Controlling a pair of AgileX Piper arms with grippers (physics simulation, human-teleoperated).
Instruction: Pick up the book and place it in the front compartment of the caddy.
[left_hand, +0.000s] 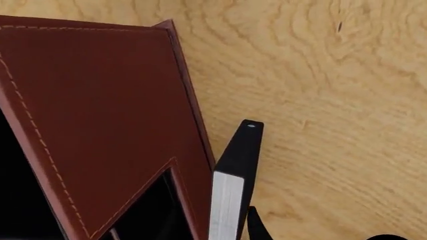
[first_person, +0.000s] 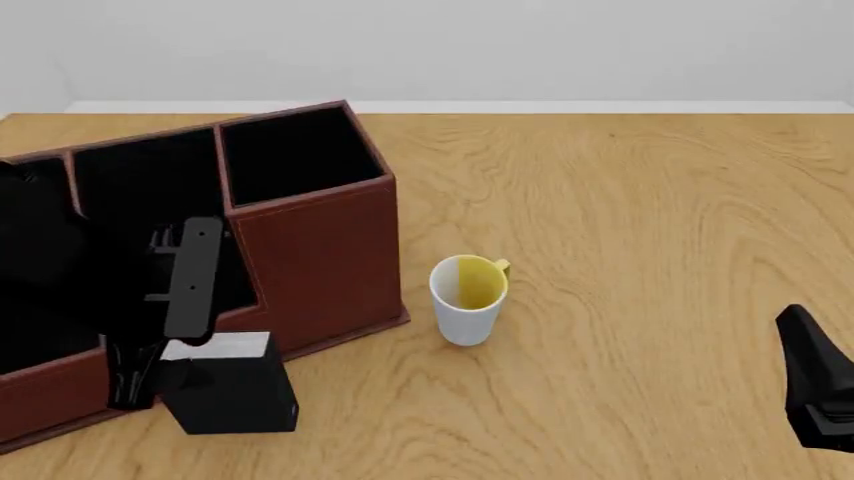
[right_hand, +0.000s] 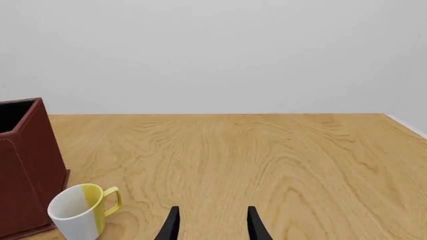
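A pale wooden table (first_person: 641, 200) meets a grey wall. The left tool (first_person: 180, 345) is open around the thick black book (first_person: 234, 390) beside the reddish-brown leather caddy (first_person: 327, 250); the right tool (right_hand: 212, 225) hovers low, fingers parted.

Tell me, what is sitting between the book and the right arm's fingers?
The mug stands between the book and the right fingers, seen in the front view.

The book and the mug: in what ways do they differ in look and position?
The book is a black block with a pale page edge; the mug is round, white and yellow. The book sits at the left claw beside the caddy; the mug stands apart, untouched. Both are upright on the table.
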